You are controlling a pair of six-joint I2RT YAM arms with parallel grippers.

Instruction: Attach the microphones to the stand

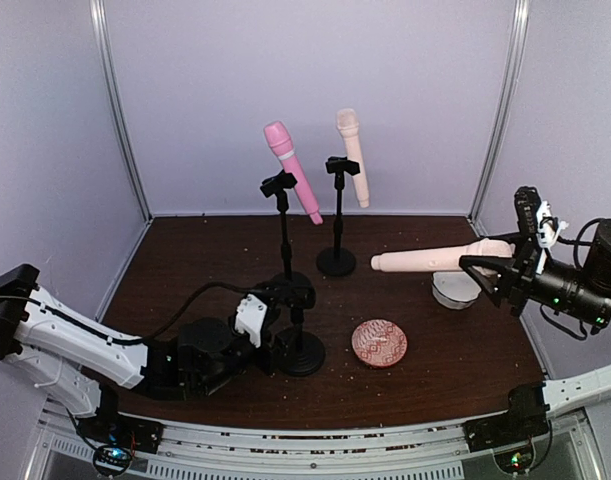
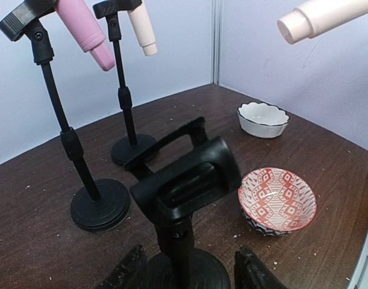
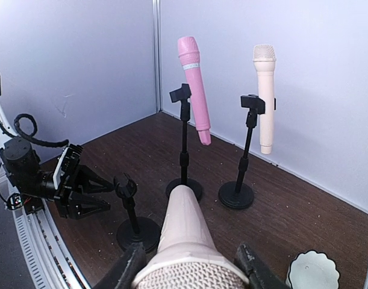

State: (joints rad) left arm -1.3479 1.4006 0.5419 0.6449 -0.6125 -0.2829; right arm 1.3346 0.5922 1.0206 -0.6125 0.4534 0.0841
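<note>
Holding one pale peach-cream plastic microphone (image 1: pixel 435 259) level above the dark brown counter (image 1: pixel 205 270): right gripper (image 3: pixel 191 268), jaws clamped on its head end. Left gripper (image 3: pixel 102 192) jaws open, flanking the upper stem of the short black stand (image 2: pixel 187 180), clip empty. Bright pink microphone (image 1: pixel 292 170) clipped in the rear-left black stand (image 1: pixel 283 235), the other cream microphone (image 1: pixel 353 155) in the rear-right black stand (image 1: pixel 337 215). Round patterned pink dish (image 1: pixel 379 342), white scalloped dish (image 2: pixel 263 118) on counter.
</note>
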